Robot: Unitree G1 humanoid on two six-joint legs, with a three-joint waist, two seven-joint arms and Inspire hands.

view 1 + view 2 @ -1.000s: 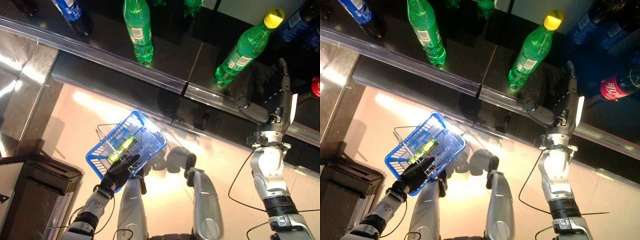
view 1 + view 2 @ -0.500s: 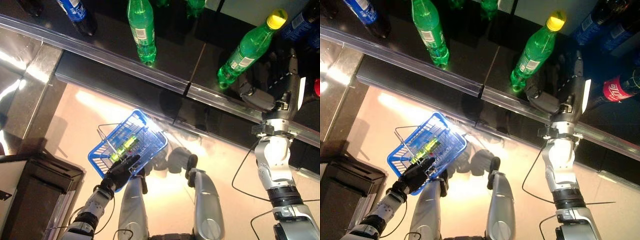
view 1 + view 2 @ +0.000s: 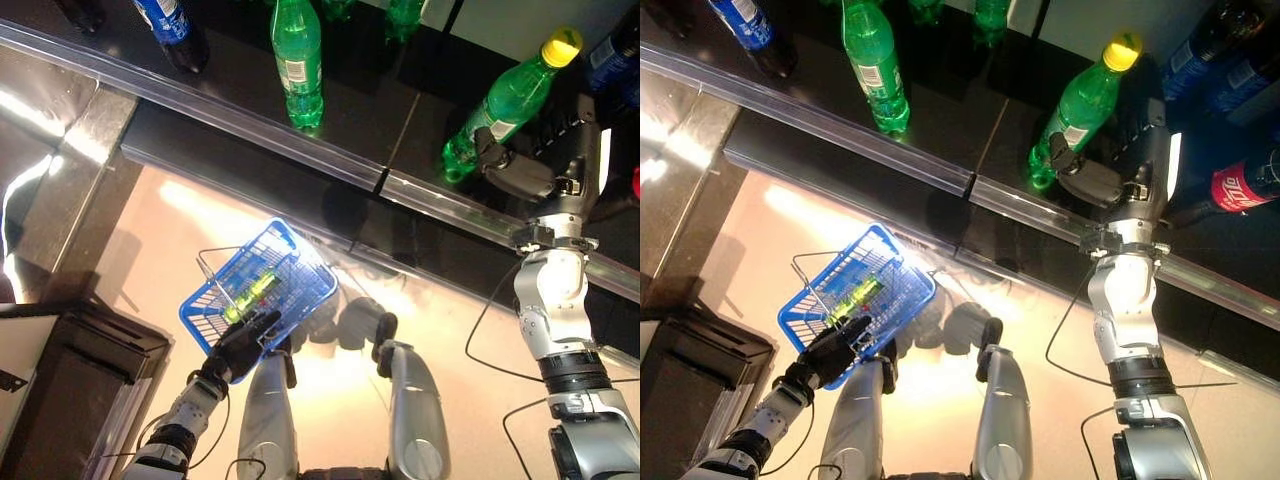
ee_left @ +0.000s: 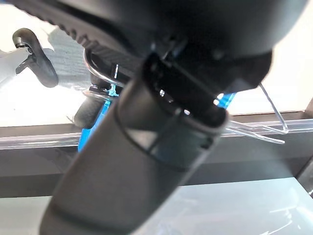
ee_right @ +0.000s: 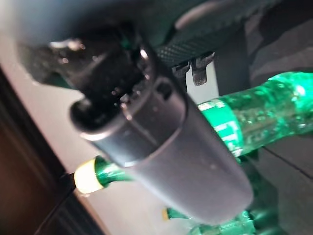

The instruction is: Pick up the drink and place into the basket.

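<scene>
The right hand (image 3: pixel 1120 185) reaches onto the shelf (image 3: pixel 940 110), thumb and fingers spread either side of the yellow-capped bottle (image 3: pixel 1080 105), not closed. The left hand (image 3: pixel 240 345) grips the basket (image 3: pixel 300 290) handle, low down.

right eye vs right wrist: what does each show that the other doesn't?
Right eye only: the blue basket held by the left hand, a green item inside it, the second green bottle, the blue-labelled bottle and the red-labelled bottle on the shelf.

Right wrist only: a close view of bubbles in the green soda.

Both: the right hand at the yellow-capped green bottle, not yet clearly gripping it.
</scene>
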